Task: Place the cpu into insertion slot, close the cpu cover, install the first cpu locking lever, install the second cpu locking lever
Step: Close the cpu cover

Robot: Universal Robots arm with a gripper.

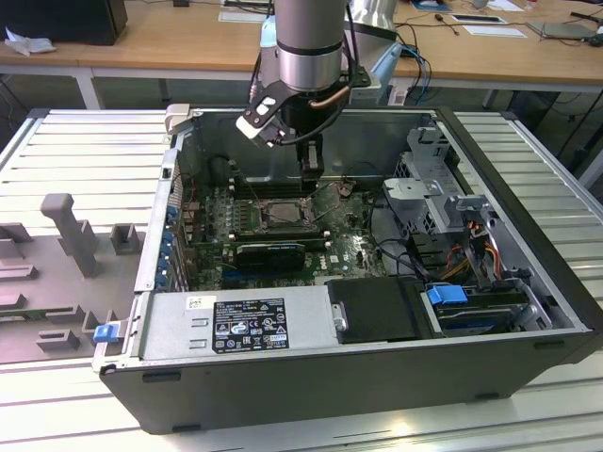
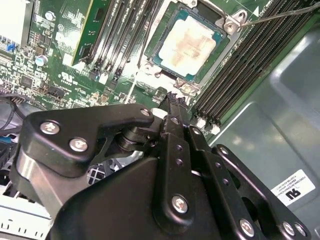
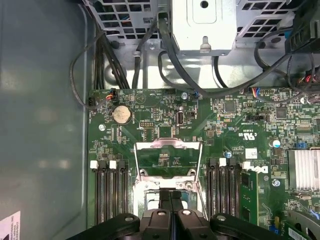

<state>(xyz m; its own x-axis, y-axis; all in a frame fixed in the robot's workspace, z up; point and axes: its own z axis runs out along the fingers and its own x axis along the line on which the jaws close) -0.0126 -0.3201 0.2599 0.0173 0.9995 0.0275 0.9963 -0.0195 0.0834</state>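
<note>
Hanging with fingers pinched together, holding nothing, the hand [image 2: 172,97] is just above the cpu [image 2: 192,42], which lies in the insertion slot [image 2: 150,62] with the cpu cover [image 3: 169,145] open.

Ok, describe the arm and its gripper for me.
The arm is a silver-grey metal cylinder under a dark band, with black cables looping beside it and a white-edged black module. The gripper is matte black, built of jointed link bars with silver screw heads.
</note>
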